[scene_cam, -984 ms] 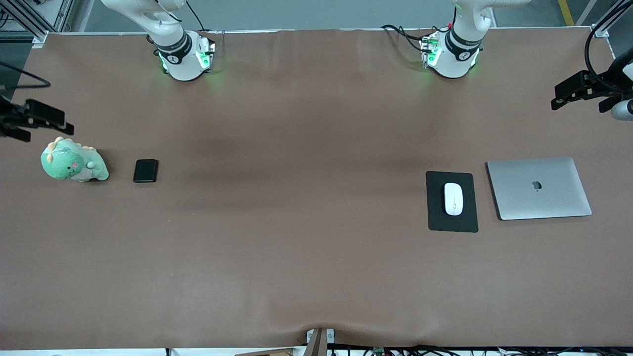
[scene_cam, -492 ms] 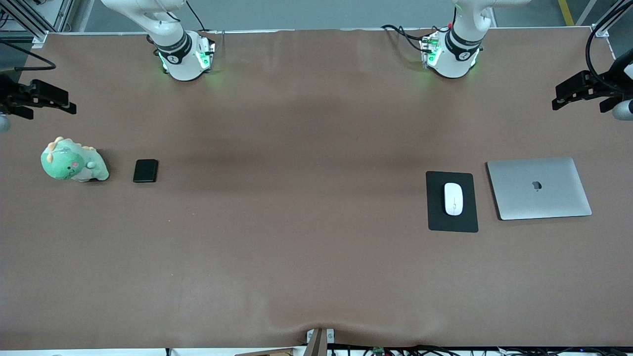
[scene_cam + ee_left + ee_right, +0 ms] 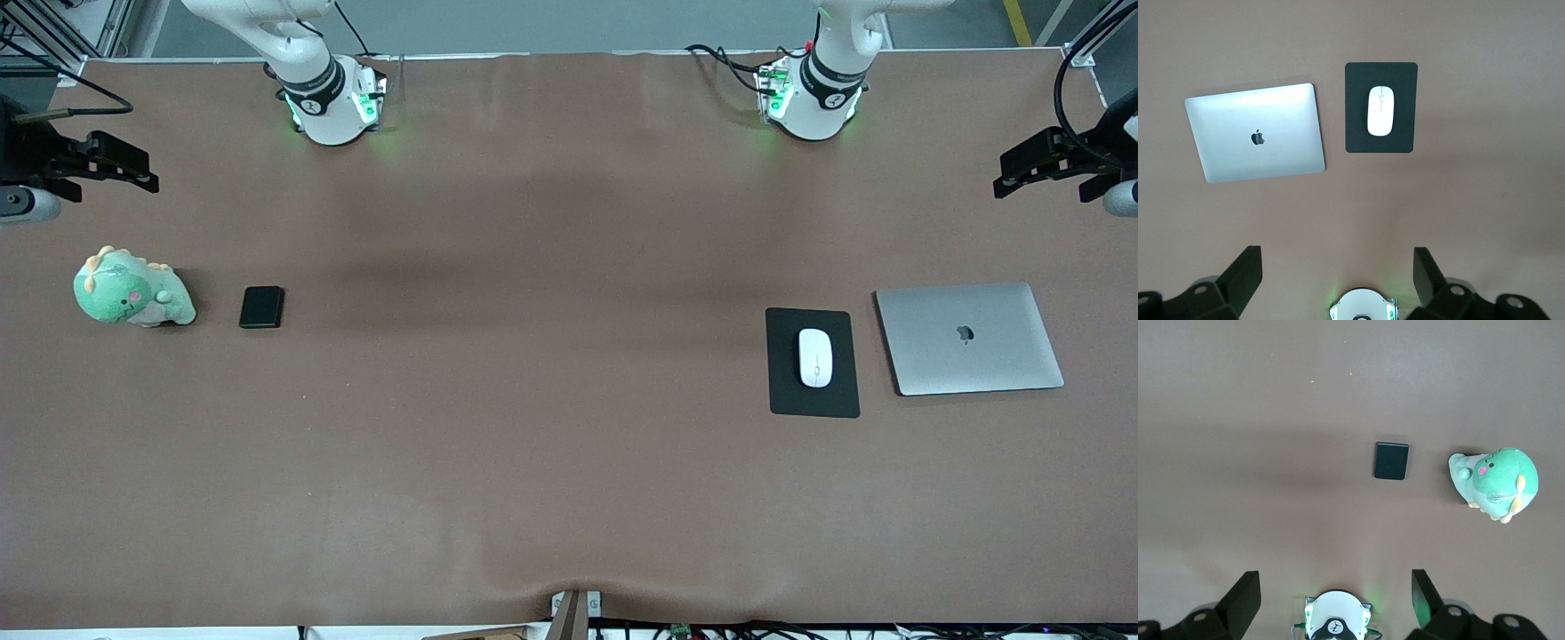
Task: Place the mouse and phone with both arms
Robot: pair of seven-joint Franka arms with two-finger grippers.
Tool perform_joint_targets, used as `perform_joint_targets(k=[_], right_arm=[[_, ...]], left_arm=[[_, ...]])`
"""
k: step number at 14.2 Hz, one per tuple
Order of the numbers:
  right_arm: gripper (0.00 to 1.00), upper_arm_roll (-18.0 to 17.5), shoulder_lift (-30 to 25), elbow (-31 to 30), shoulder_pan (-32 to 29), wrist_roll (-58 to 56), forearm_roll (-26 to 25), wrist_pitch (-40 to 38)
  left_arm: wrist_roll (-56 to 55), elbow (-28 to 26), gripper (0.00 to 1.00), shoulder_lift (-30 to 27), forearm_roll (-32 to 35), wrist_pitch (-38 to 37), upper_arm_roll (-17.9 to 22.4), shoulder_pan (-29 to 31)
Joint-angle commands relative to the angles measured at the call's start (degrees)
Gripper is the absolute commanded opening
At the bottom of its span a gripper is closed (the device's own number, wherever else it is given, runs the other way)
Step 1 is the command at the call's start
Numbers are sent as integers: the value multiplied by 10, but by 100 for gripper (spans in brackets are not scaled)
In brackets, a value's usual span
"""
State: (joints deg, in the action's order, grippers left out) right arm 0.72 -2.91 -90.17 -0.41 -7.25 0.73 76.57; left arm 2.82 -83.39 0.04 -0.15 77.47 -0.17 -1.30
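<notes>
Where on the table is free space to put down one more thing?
The widest bare patch lies between the phone and the mouse pad. The strip nearest the front camera is bare too. It is crowded where the mouse pad meets the laptop, and between the phone and the plush dinosaur.

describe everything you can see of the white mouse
The mouse is a small white oval with a glossy, plastic-looking shell and a thin grey mark down its middle. It lies flat on the black mouse pad, about centred, long axis along the pad's length, beside the closed silver laptop, toward the left arm's end of the table. Only the pad touches it.
</notes>
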Motion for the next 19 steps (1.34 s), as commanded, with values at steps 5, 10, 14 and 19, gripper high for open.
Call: perform_joint_targets(k=[5, 10, 14, 19], right_arm=[[100, -5, -18, 5, 1, 5, -2, 16], [100, -4, -17, 4, -1, 5, 1, 18], [100, -3, -18, 3, 1, 5, 9, 19], [100, -1, -18, 7, 2, 2, 16, 18]], left_arm=[[6, -4, 100, -5, 12, 7, -1, 2], [6, -6, 100, 0, 28, 22, -1, 1], [3, -6, 100, 3, 30, 23, -3, 1], [3, -6, 100, 3, 30, 23, -4, 0]])
